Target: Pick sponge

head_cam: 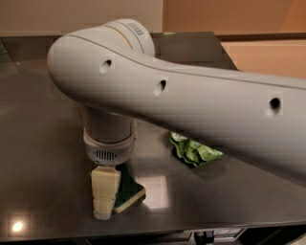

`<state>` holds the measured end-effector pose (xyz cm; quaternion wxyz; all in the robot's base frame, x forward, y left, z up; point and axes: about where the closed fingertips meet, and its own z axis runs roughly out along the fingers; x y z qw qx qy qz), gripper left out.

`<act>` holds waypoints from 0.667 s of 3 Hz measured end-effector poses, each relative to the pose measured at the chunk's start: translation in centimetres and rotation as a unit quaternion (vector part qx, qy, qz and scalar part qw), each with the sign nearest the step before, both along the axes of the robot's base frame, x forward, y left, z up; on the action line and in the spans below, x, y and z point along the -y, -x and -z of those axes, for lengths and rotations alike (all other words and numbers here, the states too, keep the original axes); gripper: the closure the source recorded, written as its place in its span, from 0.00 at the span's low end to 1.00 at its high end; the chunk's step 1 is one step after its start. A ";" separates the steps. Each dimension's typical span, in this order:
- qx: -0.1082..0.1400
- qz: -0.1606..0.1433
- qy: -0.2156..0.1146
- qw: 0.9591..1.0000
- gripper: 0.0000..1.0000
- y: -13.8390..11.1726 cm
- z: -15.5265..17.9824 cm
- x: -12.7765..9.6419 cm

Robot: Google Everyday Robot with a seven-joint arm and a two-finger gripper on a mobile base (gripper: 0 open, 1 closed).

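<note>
Nearest me, by the front edge of the dark, glossy table (43,201), my gripper (105,197) is down at the surface, its pale body just in front of the sponge (128,189) and covering its left part. I cannot tell how far it is open, nor whether it has hold of anything. The sponge shows a green top over a yellow layer (only its right end is visible). Farther back to the right, a crumpled light-green bag (193,152) sits on the table, half hidden under the big white arm (201,100), which blocks most of my view. Beyond are a beige wall (71,14) and an orange-tan panel (248,16).
</note>
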<state>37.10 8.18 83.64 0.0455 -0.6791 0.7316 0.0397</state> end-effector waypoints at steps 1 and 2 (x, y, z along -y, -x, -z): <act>-0.002 0.014 0.011 1.000 0.00 0.4 0.6 -0.1; -0.001 0.028 0.017 0.999 0.18 0.7 0.9 -0.2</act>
